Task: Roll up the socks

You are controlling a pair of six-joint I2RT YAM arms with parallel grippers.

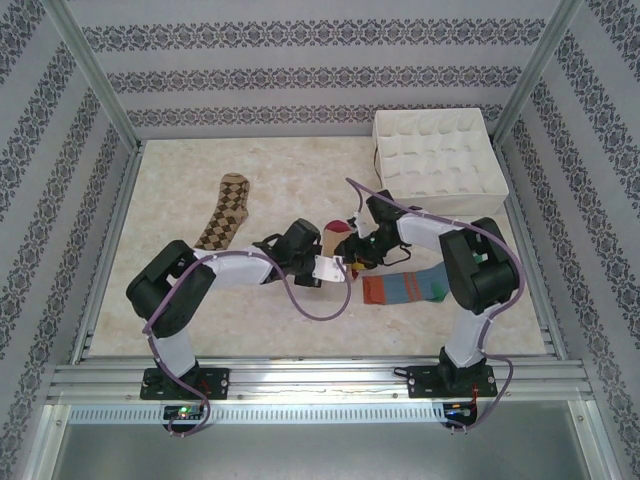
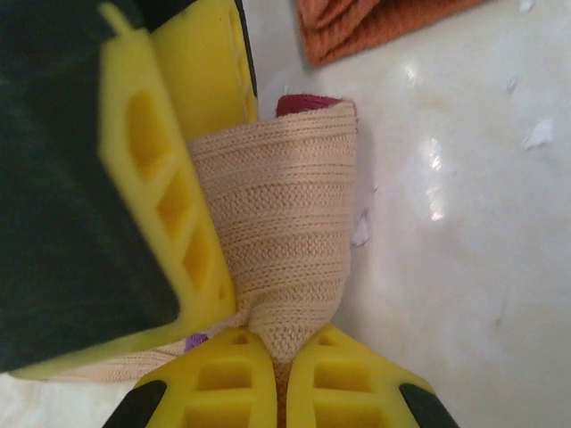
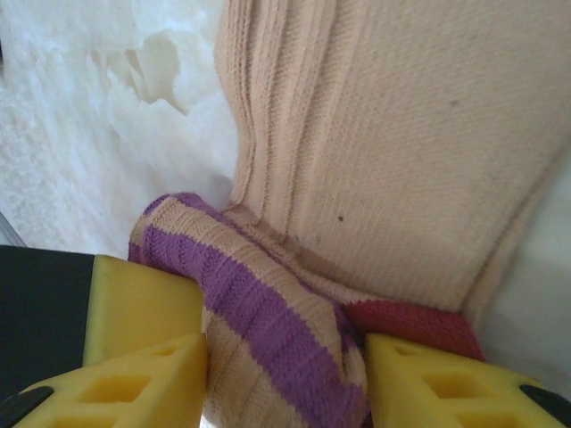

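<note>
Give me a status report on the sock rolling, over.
Left fingers shut on peach sock. Right fingers apart, purple-striped fabric between them. Argyle sock and striped sock flat, unrolled. Nothing in the way.

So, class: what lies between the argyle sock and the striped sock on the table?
The peach sock, pinched by the left gripper, seen in the top view.

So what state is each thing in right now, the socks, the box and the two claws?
peach sock: folded over, between the two grippers
diamond sock: flat, unrolled
striped sock: flat, unrolled
box: compartments empty
left gripper: shut on the peach sock
right gripper: jaws apart around the sock's end, grip unclear
</note>
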